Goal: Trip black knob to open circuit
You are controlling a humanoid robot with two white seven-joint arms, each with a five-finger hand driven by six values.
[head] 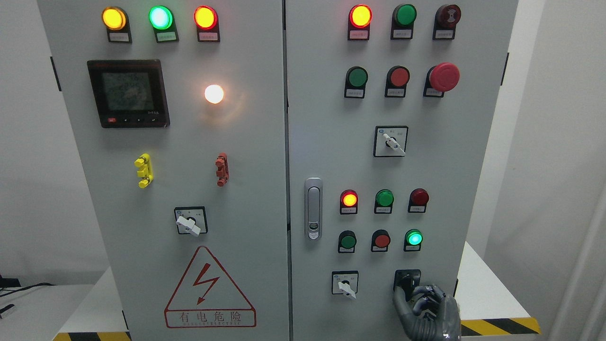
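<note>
Your right hand (pixel 426 310) — dark grey, metallic, jointed fingers — comes up from the bottom edge at the lower right of the grey steel control cabinet (pixel 265 156). Its curled fingers are closed around the black knob (pixel 406 280), which sits on a black square plate at the bottom right of the cabinet's right door, below the lit green round button (pixel 414 237). The thumb reaches up along the left of the knob and the fingertips (pixel 428 292) bunch at its lower right, so you see only the upper part of the knob and its plate.

Just left of it, on the same row, you have a white lever selector switch (pixel 345 284) on a white labelled plate, with its lever pointing down and to the right. Above these stand two rows of three round buttons; the upper left one, a red-rimmed lamp (pixel 349 199), glows orange. The silver door latch (pixel 313 208) is upright near the seam between the two doors.

On the left door you can see the red lightning warning triangle (pixel 209 289) at the bottom and a black-framed display screen (pixel 128 93) near the top. Your left arm does not show anywhere.
</note>
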